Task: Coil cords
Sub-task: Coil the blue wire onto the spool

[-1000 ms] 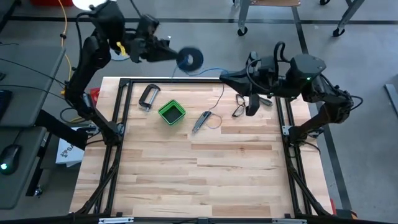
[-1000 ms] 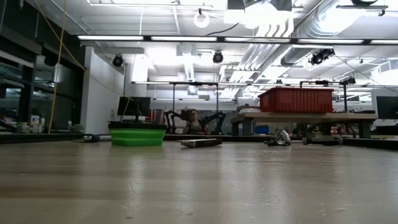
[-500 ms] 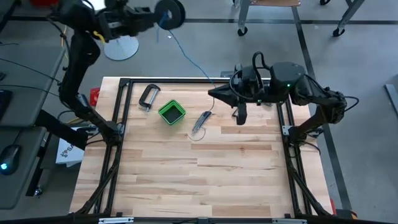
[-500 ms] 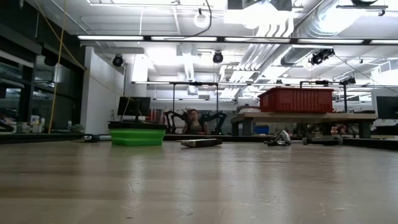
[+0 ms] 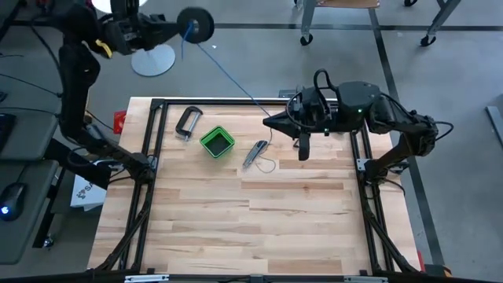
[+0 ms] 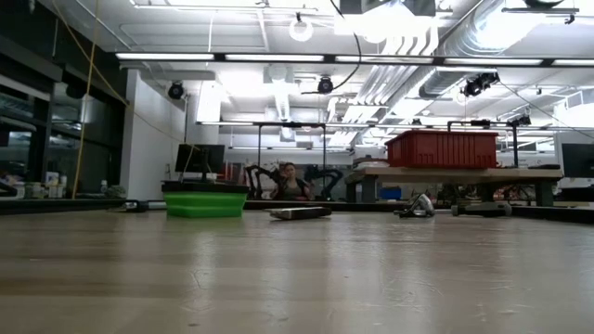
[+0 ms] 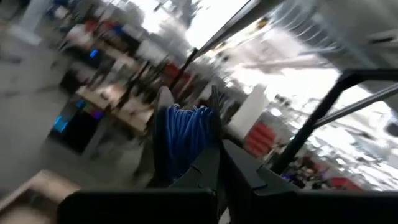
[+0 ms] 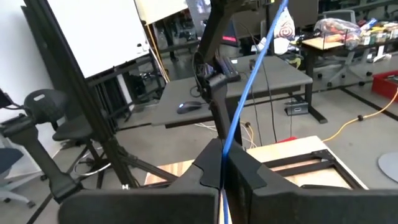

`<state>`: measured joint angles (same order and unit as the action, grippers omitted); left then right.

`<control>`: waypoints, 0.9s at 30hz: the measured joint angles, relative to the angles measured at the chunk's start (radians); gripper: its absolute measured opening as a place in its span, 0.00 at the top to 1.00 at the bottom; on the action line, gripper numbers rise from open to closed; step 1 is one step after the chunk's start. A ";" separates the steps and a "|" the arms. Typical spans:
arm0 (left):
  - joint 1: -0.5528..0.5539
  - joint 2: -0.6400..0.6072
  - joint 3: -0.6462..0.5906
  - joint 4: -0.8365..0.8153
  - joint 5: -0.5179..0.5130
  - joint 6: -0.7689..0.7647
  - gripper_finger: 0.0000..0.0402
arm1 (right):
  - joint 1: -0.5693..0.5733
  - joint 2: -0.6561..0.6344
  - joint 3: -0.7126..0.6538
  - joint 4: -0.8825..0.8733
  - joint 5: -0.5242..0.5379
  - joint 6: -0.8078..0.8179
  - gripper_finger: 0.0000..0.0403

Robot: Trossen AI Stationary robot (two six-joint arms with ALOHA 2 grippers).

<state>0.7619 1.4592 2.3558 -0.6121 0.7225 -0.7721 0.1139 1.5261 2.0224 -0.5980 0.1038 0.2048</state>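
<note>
My left gripper (image 5: 179, 25) is high, beyond the table's far left corner, shut on the small round dark spool (image 5: 196, 23). The left wrist view shows blue wire wound on the spool (image 7: 184, 142). The thin blue wire (image 5: 228, 71) runs in a straight slanting line from the spool down to my right gripper (image 5: 273, 123). That gripper is shut on the wire above the table's far edge. The wire's free end (image 5: 267, 163) lies in a small loop on the table beside a grey knife (image 5: 254, 153). My left gripper holds the spool between its two fingers, one dark finger (image 7: 211, 163) lying along a flange. The fingers come level from the left. The spool is lifted clear, high above the floor beyond the table. My right gripper pinches the wire (image 8: 227, 144) between its two shut fingers (image 8: 205, 171), which point toward the table's left. The wire runs taut from the fingers up to the spool. Its tail drops slack to the table.
A green box (image 5: 217, 141) and a metal clamp (image 5: 187, 122) lie at the far left of the table. The low view shows the box (image 6: 205, 204) and the knife (image 6: 299, 212). A white round stand base (image 5: 152, 59) is on the floor behind. The near half of the table is bare wood (image 5: 251, 228).
My left gripper has carried the spool up and toward the far left, away from the table. The wire has been drawn out longer and taut between the grippers. My right gripper has shifted toward the table's left. The slack loop on the table has shifted slightly toward the near side.
</note>
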 joint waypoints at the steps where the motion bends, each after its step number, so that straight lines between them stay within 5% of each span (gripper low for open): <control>1: 0.004 -0.005 0.000 -0.054 -0.001 0.017 1.00 | 0.000 0.000 0.000 0.000 -0.001 -0.001 1.00; 7: 0.007 -0.009 0.000 -0.307 0.071 0.044 1.00 | 0.000 -0.002 0.000 -0.001 -0.004 -0.003 1.00; 15: 0.002 -0.009 0.000 -0.334 0.235 -0.011 1.00 | 0.000 -0.018 0.000 -0.005 0.000 -0.030 1.00; 27: -0.130 0.061 0.000 -0.543 0.241 0.071 1.00 | -0.009 -0.053 0.000 0.040 0.049 -0.056 1.00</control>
<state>0.6316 1.5201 2.3562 -1.1547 0.9631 -0.7010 0.1045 1.4727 2.0224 -0.5575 0.1524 0.1487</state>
